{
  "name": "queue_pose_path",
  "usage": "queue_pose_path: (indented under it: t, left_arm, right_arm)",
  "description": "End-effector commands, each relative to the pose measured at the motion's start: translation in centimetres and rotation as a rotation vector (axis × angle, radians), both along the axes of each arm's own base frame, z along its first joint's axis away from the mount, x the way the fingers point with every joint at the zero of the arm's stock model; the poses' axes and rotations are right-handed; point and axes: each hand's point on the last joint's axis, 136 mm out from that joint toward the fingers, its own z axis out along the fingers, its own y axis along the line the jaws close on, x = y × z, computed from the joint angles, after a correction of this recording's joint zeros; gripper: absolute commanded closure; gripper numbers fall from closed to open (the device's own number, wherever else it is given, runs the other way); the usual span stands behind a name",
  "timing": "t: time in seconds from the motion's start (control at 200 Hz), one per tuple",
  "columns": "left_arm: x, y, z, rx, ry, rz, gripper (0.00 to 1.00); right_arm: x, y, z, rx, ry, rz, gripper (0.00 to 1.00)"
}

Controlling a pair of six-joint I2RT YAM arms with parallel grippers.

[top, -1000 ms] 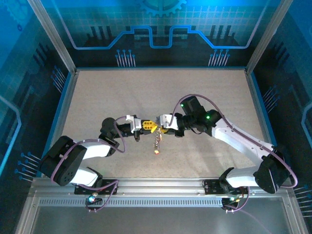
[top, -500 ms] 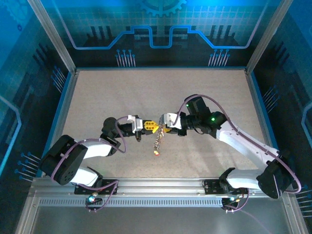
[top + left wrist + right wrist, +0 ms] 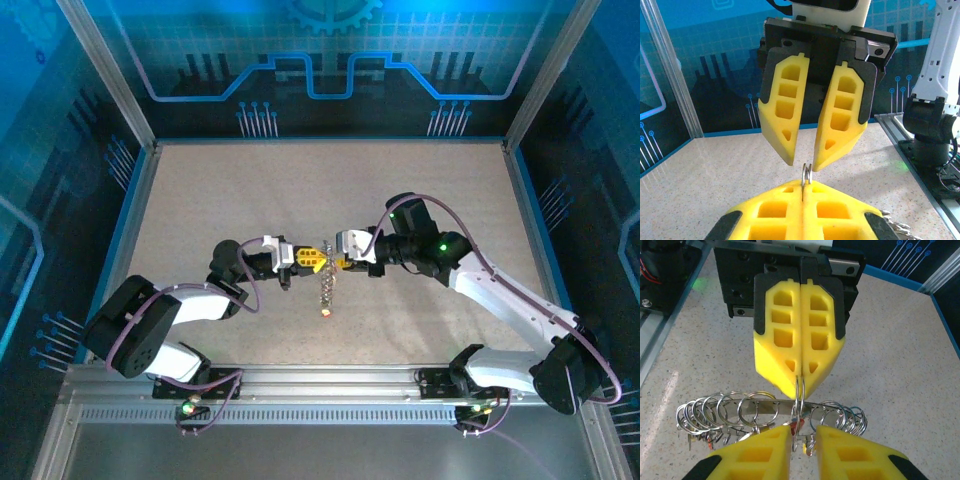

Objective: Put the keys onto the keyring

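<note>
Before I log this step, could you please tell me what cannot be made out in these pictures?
Keys: right wrist view, mostly hidden behind the right fingers and cut by the bottom edge; count unclear.
Held ring: left wrist view, edge-on, lower part buried between the left fingers.
Ring cluster: top view, too small to tell what is threaded.

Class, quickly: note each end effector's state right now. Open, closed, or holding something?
Left end effector: closed, pinching a metal ring.
Right end effector: open, gripping nothing.
</note>
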Motion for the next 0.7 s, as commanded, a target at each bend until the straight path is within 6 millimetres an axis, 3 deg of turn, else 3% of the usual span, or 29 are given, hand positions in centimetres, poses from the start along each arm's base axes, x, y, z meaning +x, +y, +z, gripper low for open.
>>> queue_pose_path:
  t: [0.0,0.35,0.695]
  left_arm:
    - [-0.6,-0.4,2.2,-0.042,-0.062,-0.043,1.0]
    - [-0.6,-0.9,2.2,-0.042,-0.064,-0.057,1.0]
    - [-0.5,-1.6,1.9,-0.039,-0.052,-0.063,1.0]
  right_arm:
    - [-0.3,0.5,0.5,0.038,0.022,0.043,0.82]
    - [0.3,0.7,-1.1,-0.001,0.063,0.032,0.97]
    - [-0.3,1.2,-0.2,0.04,0.067,0.068,0.87]
